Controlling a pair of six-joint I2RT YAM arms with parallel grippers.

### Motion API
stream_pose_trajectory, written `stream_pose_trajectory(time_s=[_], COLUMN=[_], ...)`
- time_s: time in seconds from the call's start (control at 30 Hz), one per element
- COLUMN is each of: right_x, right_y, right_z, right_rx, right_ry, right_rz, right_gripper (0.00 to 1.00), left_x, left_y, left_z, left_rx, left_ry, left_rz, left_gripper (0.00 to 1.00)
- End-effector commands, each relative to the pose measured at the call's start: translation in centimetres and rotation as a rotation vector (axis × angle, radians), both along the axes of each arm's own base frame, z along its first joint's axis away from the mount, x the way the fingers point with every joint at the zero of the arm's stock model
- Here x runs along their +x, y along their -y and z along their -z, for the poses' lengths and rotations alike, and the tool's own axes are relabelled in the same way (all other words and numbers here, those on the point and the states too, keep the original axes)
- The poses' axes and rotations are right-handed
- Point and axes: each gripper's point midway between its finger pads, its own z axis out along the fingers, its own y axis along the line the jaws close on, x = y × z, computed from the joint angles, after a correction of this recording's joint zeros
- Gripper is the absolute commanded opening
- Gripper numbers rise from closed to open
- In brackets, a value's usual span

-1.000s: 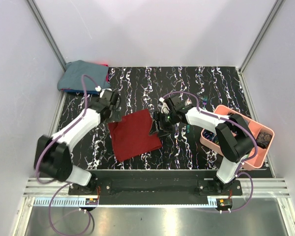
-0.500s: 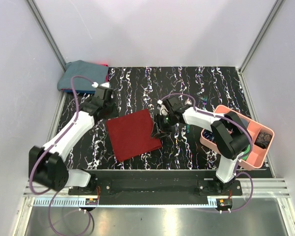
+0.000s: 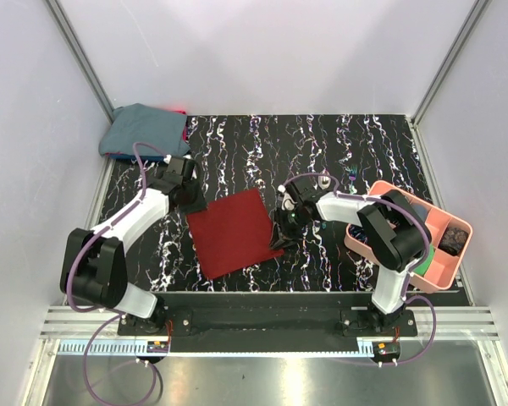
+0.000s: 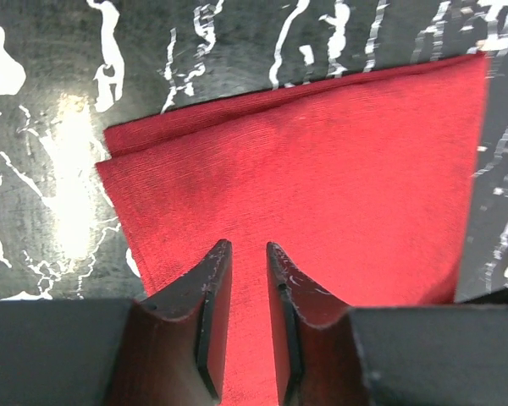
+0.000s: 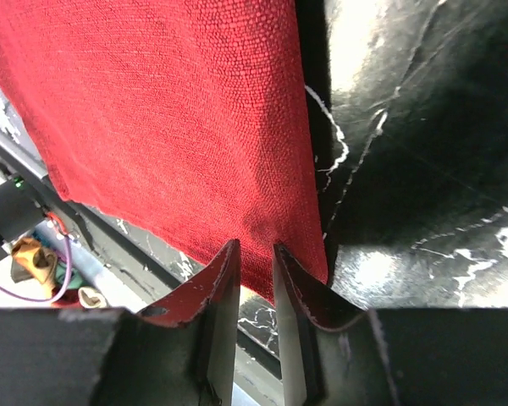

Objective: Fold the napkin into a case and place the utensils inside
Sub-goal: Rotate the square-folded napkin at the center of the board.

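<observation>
The dark red napkin (image 3: 234, 233) lies flat on the black marbled table as a folded square; two layers show at its left corner (image 4: 118, 148). My left gripper (image 3: 195, 203) sits at the napkin's far left corner. Its jaws (image 4: 247, 245) stand a narrow gap apart well above the cloth (image 4: 322, 169), pinching nothing. My right gripper (image 3: 281, 238) is at the napkin's near right corner. Its tips (image 5: 256, 245) straddle the cloth's (image 5: 169, 110) edge with a small gap, so it is open. I cannot make out the utensils.
A pink tray (image 3: 436, 283) with dark things in it stands at the right, partly behind the right arm. A blue-grey cloth bundle (image 3: 144, 128) lies at the far left corner. White walls and metal posts close in the table on three sides.
A second ago the napkin's far left corner was rumpled and lifted; now it lies flat. Both grippers' jaws have narrowed. The right gripper slid down the right edge toward the near corner.
</observation>
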Motion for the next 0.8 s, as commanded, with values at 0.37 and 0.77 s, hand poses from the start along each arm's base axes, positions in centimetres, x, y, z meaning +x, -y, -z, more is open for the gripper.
stream_pose_trajectory(time_s=[0.37, 0.77], right_x=[-1.3, 3.0], right_y=[-0.6, 7.6], right_z=[-3.1, 2.8], right_rx=[0.066, -0.340], right_ry=[0.029, 0.135], right_rz=[-0.018, 0.127], right_gripper=[0.36, 0.35], left_x=[1.8, -1.0], left_y=[-3.7, -5.7], left_z=[2.4, 7.3], left_rx=[0.003, 0.102], left_ry=[-0.048, -0.223], left_rz=[-0.112, -0.163], left_gripper=[0.20, 0.13])
